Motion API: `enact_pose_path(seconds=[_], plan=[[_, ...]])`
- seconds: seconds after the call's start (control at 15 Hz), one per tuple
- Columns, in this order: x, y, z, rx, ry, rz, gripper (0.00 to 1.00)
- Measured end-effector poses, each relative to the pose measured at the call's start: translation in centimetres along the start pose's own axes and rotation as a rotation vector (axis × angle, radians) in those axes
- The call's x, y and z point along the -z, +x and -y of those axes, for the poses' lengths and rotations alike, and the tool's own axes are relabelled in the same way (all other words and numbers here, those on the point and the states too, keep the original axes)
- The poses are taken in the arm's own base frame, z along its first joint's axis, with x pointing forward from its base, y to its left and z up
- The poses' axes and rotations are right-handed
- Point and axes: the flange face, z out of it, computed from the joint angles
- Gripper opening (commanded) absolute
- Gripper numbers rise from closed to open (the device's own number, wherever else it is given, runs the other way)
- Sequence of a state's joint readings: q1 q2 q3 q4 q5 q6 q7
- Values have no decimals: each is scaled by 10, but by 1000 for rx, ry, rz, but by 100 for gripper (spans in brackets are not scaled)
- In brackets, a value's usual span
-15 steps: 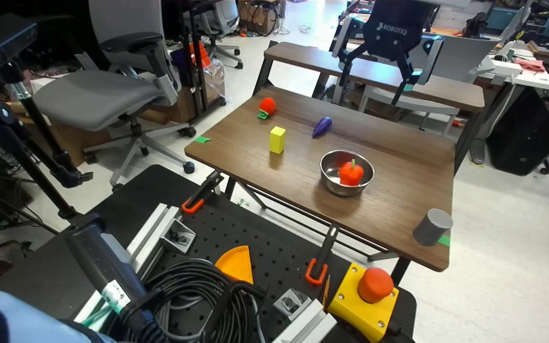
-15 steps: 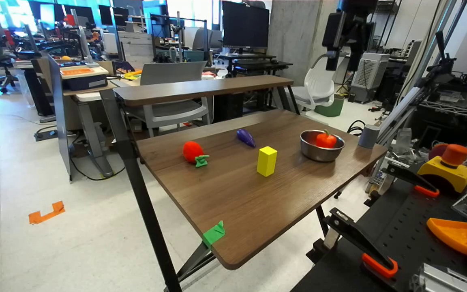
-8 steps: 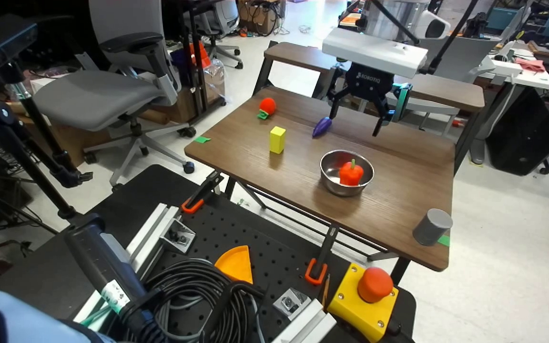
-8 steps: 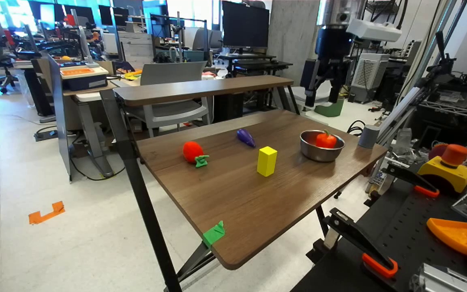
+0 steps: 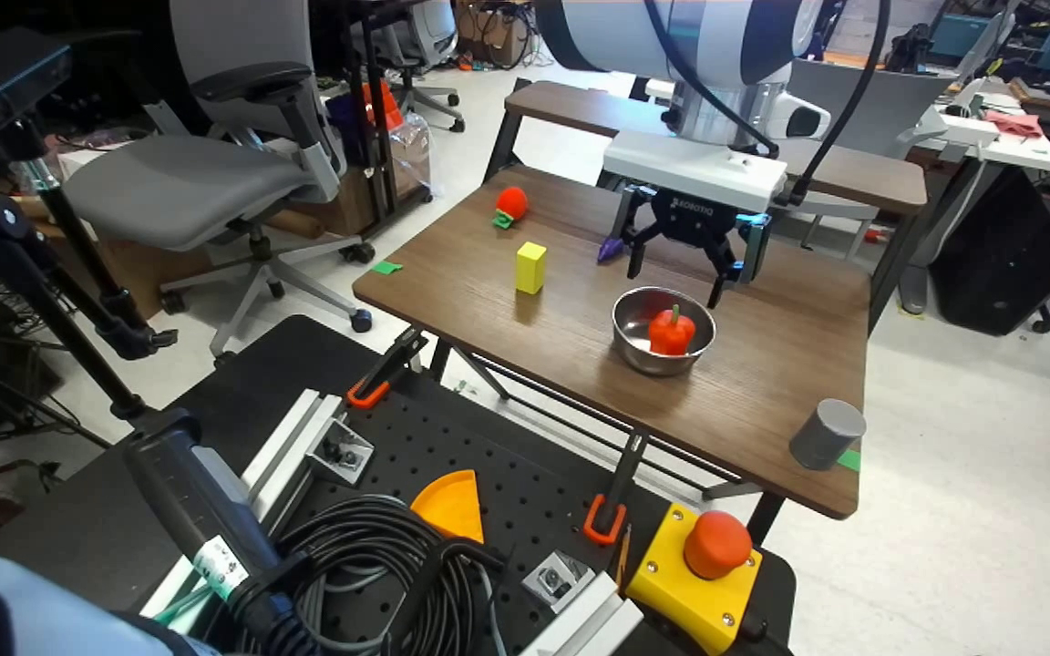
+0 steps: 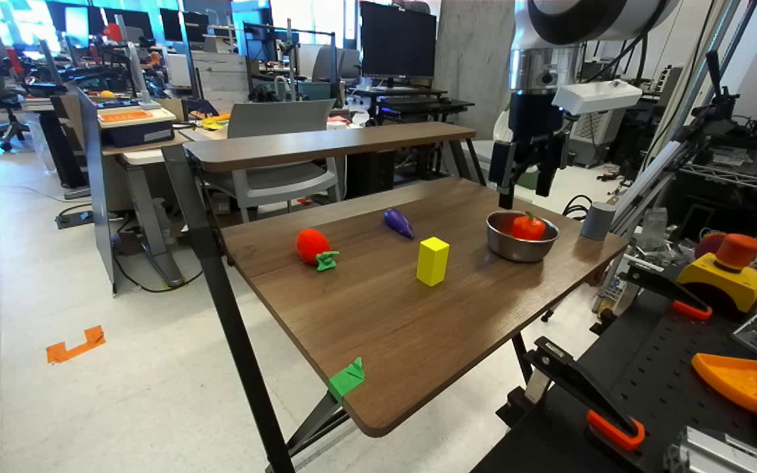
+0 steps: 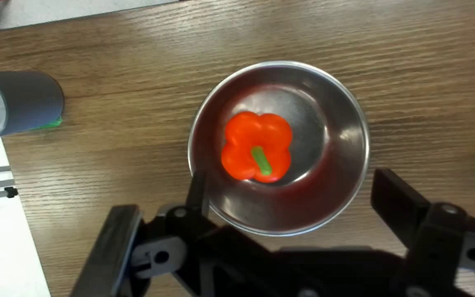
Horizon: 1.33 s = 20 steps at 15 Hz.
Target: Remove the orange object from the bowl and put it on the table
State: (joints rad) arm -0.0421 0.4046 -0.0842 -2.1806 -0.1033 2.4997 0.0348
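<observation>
Wrist view: your jaws stand wide apart, holding nothing. Below and ahead of them, off their midline, the red-orange bell pepper sits stem-up inside the metal bowl on the wooden surface. It lies toward the jaw nearer the grey cylinder, so you'd probably need to shift forward and that way before lowering.
</observation>
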Motion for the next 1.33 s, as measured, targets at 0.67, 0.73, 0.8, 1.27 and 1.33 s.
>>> enact_pose_path(seconds=[0.67,0.73,0.8,1.27,1.33], plan=[[-35,-4,1,-32,-63,47,72],[-37,-3,2,-37,-66,49,71],[-38,-3,2,-41,-69,50,63],[-41,8,8,-56,-111,35,25],[-40,10,9,-56,-117,31,25]])
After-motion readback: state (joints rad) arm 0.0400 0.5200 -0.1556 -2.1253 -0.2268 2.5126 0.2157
